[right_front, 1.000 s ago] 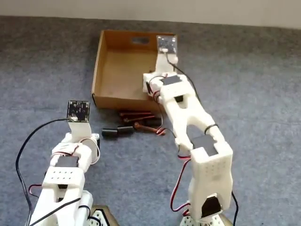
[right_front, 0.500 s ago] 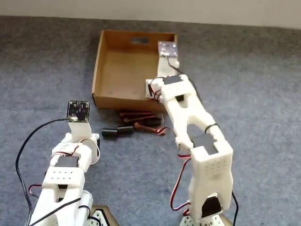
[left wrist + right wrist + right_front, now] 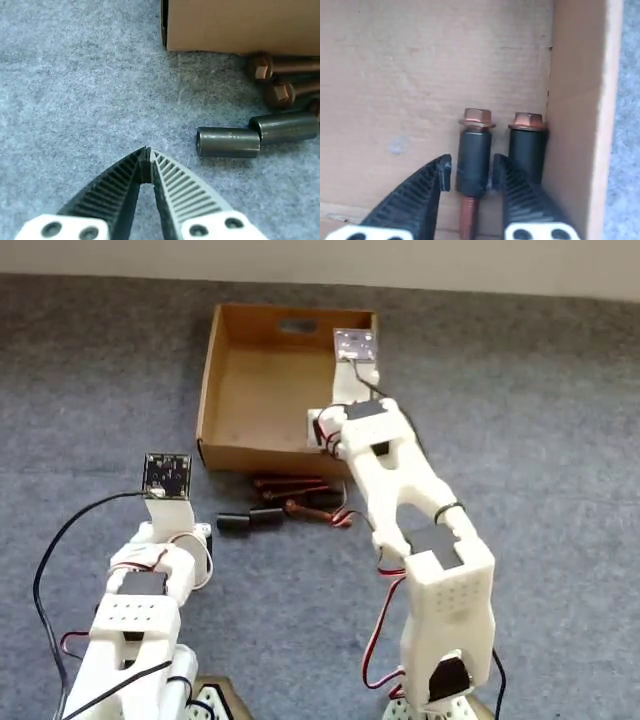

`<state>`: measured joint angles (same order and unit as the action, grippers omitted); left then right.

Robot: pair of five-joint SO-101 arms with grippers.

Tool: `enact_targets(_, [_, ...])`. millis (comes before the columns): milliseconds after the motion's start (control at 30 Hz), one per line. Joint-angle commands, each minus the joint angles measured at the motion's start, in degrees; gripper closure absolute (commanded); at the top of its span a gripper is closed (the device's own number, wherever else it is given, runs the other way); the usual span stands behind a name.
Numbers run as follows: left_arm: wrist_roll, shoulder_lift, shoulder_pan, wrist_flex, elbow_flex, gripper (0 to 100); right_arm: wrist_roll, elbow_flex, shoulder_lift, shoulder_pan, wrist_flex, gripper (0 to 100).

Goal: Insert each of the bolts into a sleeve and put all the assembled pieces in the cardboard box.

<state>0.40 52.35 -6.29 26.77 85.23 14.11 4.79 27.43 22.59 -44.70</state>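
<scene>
Sleeved bolt lies in the cardboard box, parallel beside a second assembled piece against its right wall, the right pincer parted astride it, apparently packing them neatly, while the left pincer hangs shut, empty.

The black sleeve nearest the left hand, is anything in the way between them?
No, nothing visible does. Only bare carpet lies between the shut left hand and that sleeve. A second sleeve and the loose bolts lie beyond it, near the cardboard box.

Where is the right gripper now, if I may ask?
In the right wrist view, the right gripper is inside the cardboard box, straddling an assembled piece.
</scene>
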Motion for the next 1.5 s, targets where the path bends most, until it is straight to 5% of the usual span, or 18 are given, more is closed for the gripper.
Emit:
enact_targets(0, [-0.4, 0.8, 0.9, -0.7, -0.2, 98, 0.3, 2.8, -1.0, 0.1, -1.2, 85.4])
enact_targets(167, [-0.4, 0.8, 0.9, -0.7, -0.2, 98, 0.3, 8.7, -1.1, -0.2, -3.6, 85.8])
enact_targets(300, [-0.4, 0.8, 0.9, -0.7, -0.2, 98, 0.3, 15.7, -0.9, 0.8, -9.5, 99.8])
enact_targets(667, [-0.4, 0.8, 0.9, -0.9, -0.2, 98, -6.3, 13.8, -2.2, 4.3, -14.6, 99.3])
enact_targets(967, [-0.4, 0.8, 1.0, -1.0, -0.2, 98, -11.3, 13.2, -22.3, 5.2, -28.4, 99.3])
enact_targets(1200, [-0.4, 0.8, 0.6, -1.0, -0.4, 97, -16.9, -2.4, -37.1, 12.9, -33.0, 99.0])
enact_targets(1467, [0.0, 0.7, -12.4, -0.7, -4.1, 98, -23.2, -31.5, -45.2, 20.2, -16.7, 85.3])
